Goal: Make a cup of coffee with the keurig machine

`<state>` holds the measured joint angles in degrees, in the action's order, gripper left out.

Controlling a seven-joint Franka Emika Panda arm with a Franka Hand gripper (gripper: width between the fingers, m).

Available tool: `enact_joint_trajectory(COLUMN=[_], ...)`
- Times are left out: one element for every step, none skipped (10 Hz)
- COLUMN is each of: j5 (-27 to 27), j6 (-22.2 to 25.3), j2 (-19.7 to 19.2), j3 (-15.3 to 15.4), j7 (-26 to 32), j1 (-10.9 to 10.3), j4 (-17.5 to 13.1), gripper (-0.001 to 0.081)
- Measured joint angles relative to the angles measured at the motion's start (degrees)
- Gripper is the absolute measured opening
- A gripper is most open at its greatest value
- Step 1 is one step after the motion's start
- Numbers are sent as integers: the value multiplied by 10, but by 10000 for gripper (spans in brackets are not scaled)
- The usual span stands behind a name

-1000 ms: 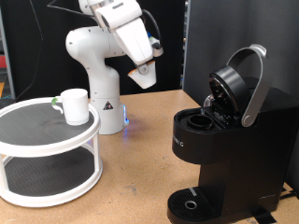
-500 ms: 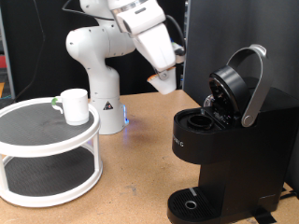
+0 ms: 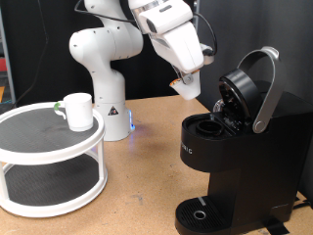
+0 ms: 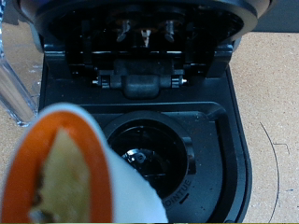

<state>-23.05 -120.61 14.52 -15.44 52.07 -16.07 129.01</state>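
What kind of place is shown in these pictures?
Probably a robotics lab set up as a coffee corner: a white robot arm stands on a wooden table, beside a keurig machine and a two-tier round stand.

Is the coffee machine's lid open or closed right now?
Open. The keurig machine has its lid tilted up with the handle raised, and the wrist view looks straight down into its empty round pod chamber.

White arm arched over from base at exterior view's 10 o'clock, wrist tilted down toward 4 o'clock. Gripper (image 3: 186, 86) fingers closed around a small pod.
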Motion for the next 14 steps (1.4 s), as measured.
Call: enact_joint_trajectory(j5=[0,3,10,18,25,27,27,26,24,22,21,21,21,21], j6=[2,5,4,-4,-17,-30,-42,-53,-63,-70,-76,-83,-88,-92], j2=[0,-1,-5,-14,-24,-35,-44,-52,-58,-61,-64,-69,-74,-78], j3=[0,0,4,11,19,27,33,38,44,49,54,59,63,66], j7=[1,1,-4,-14,-27,-34,-38,-40,-41,-41,-42,-43,-46,-49], j1=[0,0,0,0,0,0,-1,-2,-2,-3,-3,-4,-4,-4], j4=[0,1,2,4,5,5,5,5,6,6,7,8,9,10], gripper=[95,95,95,95,95,95,95,95,95,95,95,95,95,95])
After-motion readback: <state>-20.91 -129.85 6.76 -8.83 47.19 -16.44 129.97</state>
